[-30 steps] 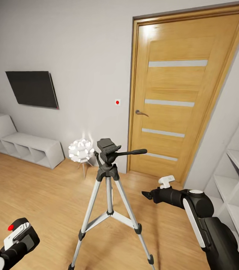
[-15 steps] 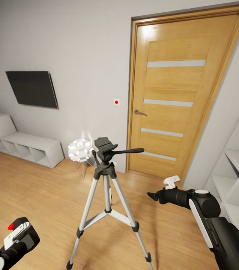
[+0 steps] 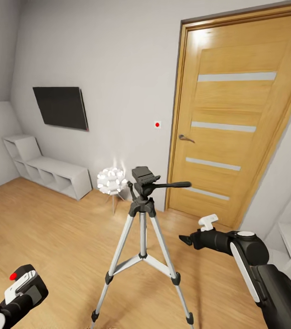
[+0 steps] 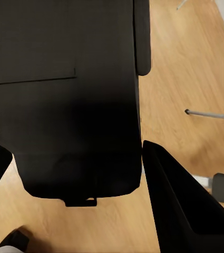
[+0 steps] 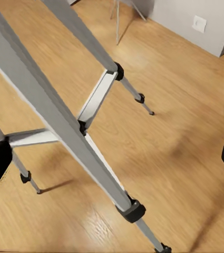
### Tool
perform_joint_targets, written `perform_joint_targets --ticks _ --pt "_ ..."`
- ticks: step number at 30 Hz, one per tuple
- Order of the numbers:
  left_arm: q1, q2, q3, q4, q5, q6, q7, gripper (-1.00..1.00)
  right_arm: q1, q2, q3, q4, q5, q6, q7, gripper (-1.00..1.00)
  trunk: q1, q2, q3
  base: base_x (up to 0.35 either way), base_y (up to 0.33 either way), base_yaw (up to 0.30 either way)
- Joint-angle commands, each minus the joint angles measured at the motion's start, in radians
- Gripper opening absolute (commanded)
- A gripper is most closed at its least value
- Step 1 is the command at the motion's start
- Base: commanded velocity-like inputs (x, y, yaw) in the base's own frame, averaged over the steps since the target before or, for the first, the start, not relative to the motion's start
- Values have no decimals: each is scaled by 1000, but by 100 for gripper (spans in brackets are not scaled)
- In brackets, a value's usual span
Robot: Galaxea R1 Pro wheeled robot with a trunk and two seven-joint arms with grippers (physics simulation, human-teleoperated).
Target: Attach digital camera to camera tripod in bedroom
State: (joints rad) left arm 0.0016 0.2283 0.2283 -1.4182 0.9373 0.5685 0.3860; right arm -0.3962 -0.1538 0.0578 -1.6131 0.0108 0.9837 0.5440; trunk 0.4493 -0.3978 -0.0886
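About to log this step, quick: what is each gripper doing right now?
Left gripper: shut on the digital camera.
Right gripper: open, holding nothing, near the camera tripod.

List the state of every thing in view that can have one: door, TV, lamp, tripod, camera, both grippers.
door: closed.
wall TV: screen dark.
globe lamp: lit.
camera tripod: upright, legs spread on the floor, head bare.
digital camera: held between the left gripper's fingers, not mounted.
left gripper: shut on the camera.
right gripper: open, empty, beside the tripod's legs.
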Motion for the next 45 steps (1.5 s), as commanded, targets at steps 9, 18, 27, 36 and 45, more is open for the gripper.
perform_joint_targets --ticks 9,18,27,36,45 --pt "0 0 0 -2 7 4 7 -100 -1 -5 -6 -1 13 3 54 100 1 -2 -2 0 0 95" --pt "0 0 0 -1 6 4 7 -100 -2 -37 -14 2 6 -30 66 100 1 -2 -2 0 0 11" --pt "0 -2 -8 -1 4 6 6 -100 67 -136 -10 0 11 -252 286 100 1 -2 -2 0 0 1" --pt "0 -4 -13 -2 3 15 5 -100 148 -133 -3 1 26 -381 312 100 1 -2 -2 0 0 0" --pt "0 -4 -14 -2 3 16 5 -100 160 -45 -3 9 29 -397 200 100 1 -2 -2 0 0 0"
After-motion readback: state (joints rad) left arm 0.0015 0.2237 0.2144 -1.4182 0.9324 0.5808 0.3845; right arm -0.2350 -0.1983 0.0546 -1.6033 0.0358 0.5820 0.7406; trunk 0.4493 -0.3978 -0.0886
